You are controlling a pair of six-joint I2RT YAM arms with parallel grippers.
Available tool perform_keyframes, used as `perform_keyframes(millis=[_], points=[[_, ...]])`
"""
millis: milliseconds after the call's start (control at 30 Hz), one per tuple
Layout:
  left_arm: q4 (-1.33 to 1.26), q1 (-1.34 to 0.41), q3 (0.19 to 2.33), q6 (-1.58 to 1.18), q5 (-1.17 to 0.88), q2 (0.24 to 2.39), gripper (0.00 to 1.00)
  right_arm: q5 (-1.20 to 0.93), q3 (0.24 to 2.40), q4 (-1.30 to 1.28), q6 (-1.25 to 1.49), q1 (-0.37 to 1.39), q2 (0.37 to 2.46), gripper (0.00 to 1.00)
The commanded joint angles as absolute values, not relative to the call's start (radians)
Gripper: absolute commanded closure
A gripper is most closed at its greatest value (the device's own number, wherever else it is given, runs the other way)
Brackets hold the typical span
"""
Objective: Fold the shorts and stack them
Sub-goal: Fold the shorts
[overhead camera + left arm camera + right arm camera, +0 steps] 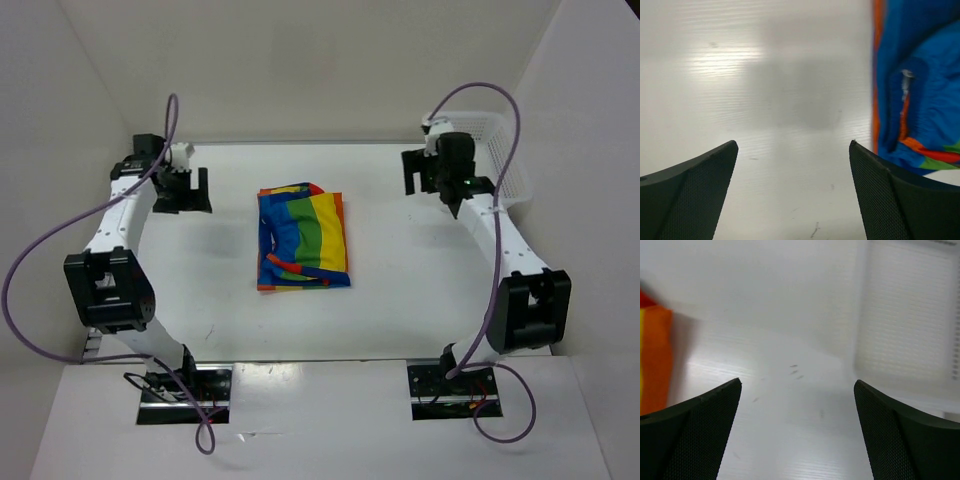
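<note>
The rainbow-striped shorts [302, 238] lie folded into a rough rectangle at the middle of the white table. My left gripper [185, 192] is open and empty, to the left of the shorts and apart from them. In the left wrist view [794, 150] its jaws stand wide apart over bare table, with the blue and orange edge of the shorts [920, 90] at the right. My right gripper [428, 178] is open and empty, to the right of the shorts. In the right wrist view [797, 390] an orange corner of the shorts [654, 360] shows at the left edge.
A white mesh plastic basket [500, 150] stands at the back right corner, just behind the right gripper; its wall shows in the right wrist view [907, 330]. White walls close in the table at the back and both sides.
</note>
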State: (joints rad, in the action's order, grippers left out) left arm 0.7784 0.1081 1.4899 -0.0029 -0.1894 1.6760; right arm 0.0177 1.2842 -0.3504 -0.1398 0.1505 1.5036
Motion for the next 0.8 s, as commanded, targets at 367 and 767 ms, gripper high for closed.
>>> perform_keyframes(millis=[367, 767], points=[[0.775, 0.383, 1.430, 0.000, -0.384, 1.602, 0.00, 0.080, 1.080, -0.225, -0.179, 0.003, 1.169, 0.01], [0.755, 0.383, 1.384, 0.000, -0.353, 1.571, 0.00, 0.048, 1.008, -0.264, -0.161, -0.052, 1.066, 0.01]])
